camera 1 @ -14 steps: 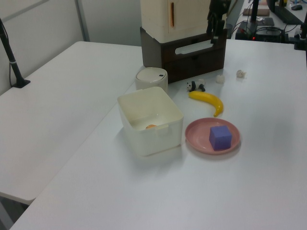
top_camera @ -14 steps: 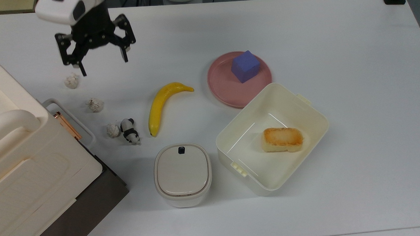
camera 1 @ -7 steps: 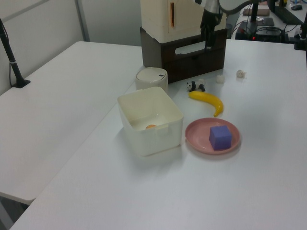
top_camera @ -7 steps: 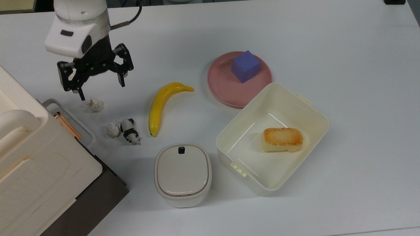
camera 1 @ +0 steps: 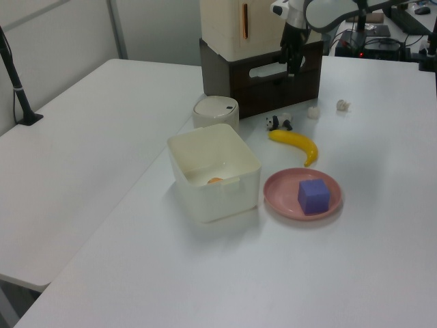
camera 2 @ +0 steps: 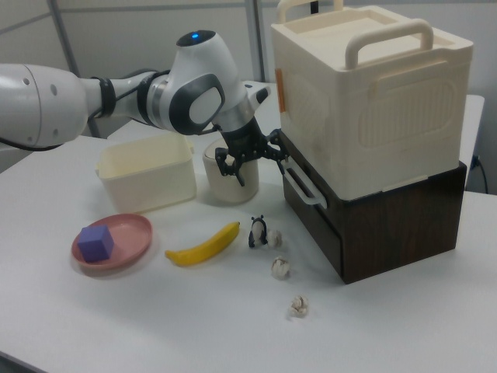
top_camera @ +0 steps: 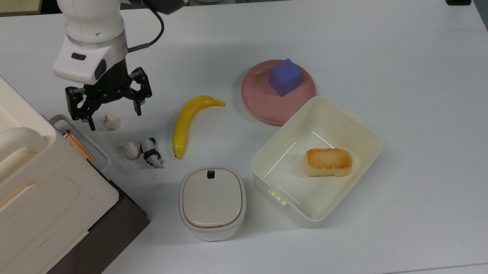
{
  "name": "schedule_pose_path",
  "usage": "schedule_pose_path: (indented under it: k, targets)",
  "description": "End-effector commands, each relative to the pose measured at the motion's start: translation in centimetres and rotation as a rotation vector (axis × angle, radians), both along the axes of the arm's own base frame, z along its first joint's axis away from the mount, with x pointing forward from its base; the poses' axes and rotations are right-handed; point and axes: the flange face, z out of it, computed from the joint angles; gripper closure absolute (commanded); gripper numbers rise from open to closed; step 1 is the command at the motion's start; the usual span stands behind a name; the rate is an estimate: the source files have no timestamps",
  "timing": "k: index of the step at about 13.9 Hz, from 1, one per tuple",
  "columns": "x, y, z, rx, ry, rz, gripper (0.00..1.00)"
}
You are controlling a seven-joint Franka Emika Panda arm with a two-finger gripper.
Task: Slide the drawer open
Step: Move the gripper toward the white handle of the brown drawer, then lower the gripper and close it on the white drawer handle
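Lowered toward the drawer (camera 2: 326, 203), the gripper (top_camera: 109, 104), fingers apart, hangs over a paper ball (top_camera: 110, 121); banana (top_camera: 188, 122) nearby.

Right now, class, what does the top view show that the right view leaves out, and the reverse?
Top view: the toasted bread lying inside the open tub. Right view: the dark front face of the drawer under the cream box. Both: the open gripper near the drawer's white handle, the banana, and the purple cube on the pink plate.
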Motion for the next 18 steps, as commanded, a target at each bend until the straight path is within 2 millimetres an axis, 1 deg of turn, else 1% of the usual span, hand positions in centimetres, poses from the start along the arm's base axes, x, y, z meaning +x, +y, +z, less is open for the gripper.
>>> schedule_pose_path:
  k: [1,4,5,7,10,12,18]
  targets:
    - [0.6,-1.8,-0.6,-0.04,-0.022,-0.004,0.0]
    - [1.7,-2.5,-1.8,-0.061,-0.045,-0.008,0.0]
    - [1.7,-3.3,-1.6,-0.069,-0.059,-0.018,0.0]
    - [1.7,-3.7,-1.6,-0.074,-0.066,-0.021,0.0]
    - [1.7,-4.3,-2.7,-0.076,-0.052,-0.026,0.0]
    - [1.6,-4.6,-2.7,-0.087,-0.048,-0.025,0.0]
    - [1.5,-4.6,-2.8,-0.116,-0.031,0.021,0.0]
